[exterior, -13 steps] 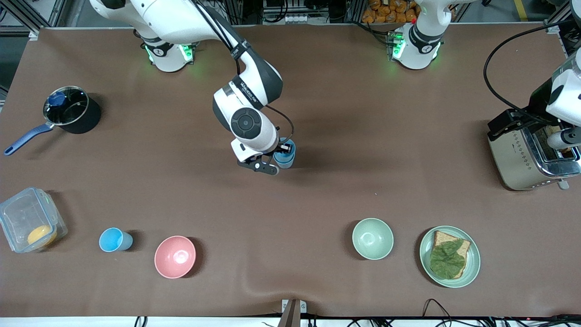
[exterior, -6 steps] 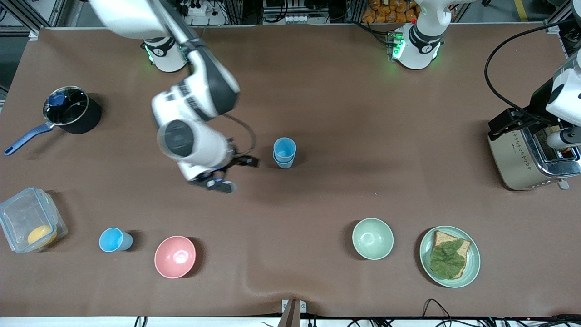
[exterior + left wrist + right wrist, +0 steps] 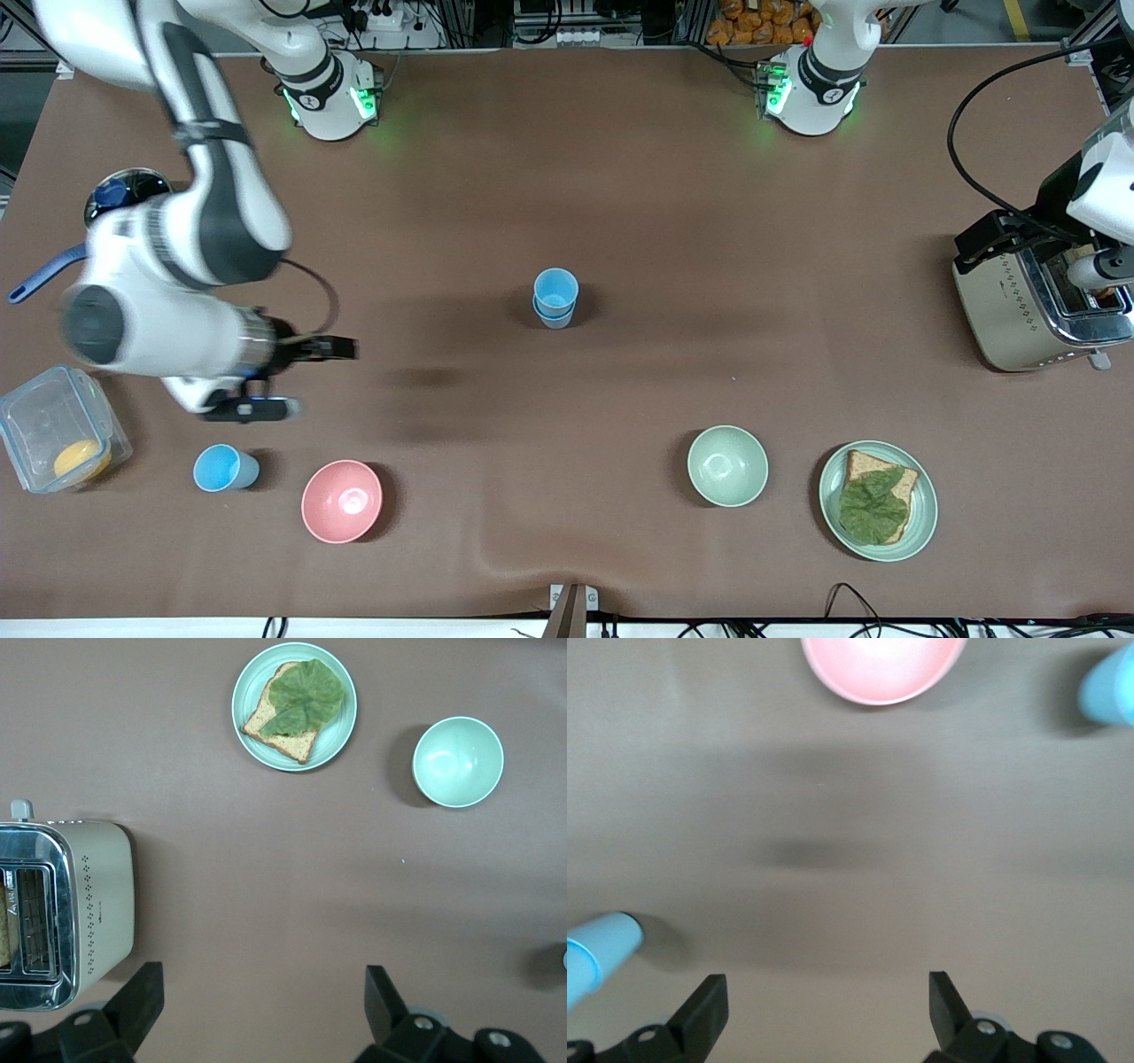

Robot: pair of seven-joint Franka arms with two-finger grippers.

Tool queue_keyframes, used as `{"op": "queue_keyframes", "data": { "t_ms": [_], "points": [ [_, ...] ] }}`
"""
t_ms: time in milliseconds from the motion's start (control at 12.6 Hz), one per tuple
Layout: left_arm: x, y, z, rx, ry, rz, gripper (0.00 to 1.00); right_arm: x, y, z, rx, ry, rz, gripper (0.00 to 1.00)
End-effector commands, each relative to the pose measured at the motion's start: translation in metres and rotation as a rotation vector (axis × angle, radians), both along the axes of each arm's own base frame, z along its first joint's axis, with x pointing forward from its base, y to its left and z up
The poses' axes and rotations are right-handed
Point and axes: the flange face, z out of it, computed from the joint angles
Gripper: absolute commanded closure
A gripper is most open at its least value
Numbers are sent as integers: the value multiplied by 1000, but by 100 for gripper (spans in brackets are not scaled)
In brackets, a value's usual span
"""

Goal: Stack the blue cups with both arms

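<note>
**A:** Cups first: where do they sit?

**B:** Low in the frame, at the right arm's end of the desk [image 3: 620, 177], a lone cup [image 3: 221, 468] stands between the box [image 3: 53, 430] and the pink bowl [image 3: 342, 501]. A stack [image 3: 555, 299] of two, one nested in the other, stands upright at mid-frame.

**A:** And the right tool [image 3: 826, 988]?

**B:** It is over bare desk just above the lone cup in the frame, with its fingers spread wide and nothing between them.

**A:** What is further along?

**B:** Low in the frame there is a green bowl [image 3: 727, 465], then a plate [image 3: 921, 523] with bread and a leaf. The toaster [image 3: 1019, 310] sits higher up. The left tool [image 3: 261, 979] waits over the desk beside the toaster, wide open and empty.
</note>
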Motion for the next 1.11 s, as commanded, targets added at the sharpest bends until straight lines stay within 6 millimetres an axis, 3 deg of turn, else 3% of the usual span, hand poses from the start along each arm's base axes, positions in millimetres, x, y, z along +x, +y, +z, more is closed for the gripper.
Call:
{"op": "queue_keyframes", "data": {
  "t_ms": [0,317,554,712,1029],
  "points": [
    [-6,2,13,5,7,-23,0,-41,-27,56,-29,-47,67,0],
    [-9,0,14,7,21,-30,0,-99,-98,123,-112,-131,98,0],
    [-9,3,14,7,20,-27,0,-125,-125,164,-122,-154,43,0],
    [-8,6,14,4,22,-37,0,-132,-141,172,-129,-134,-59,0],
    [-8,7,14,4,22,-35,0,-136,-142,180,-134,-111,-123,0]
  ]
}}
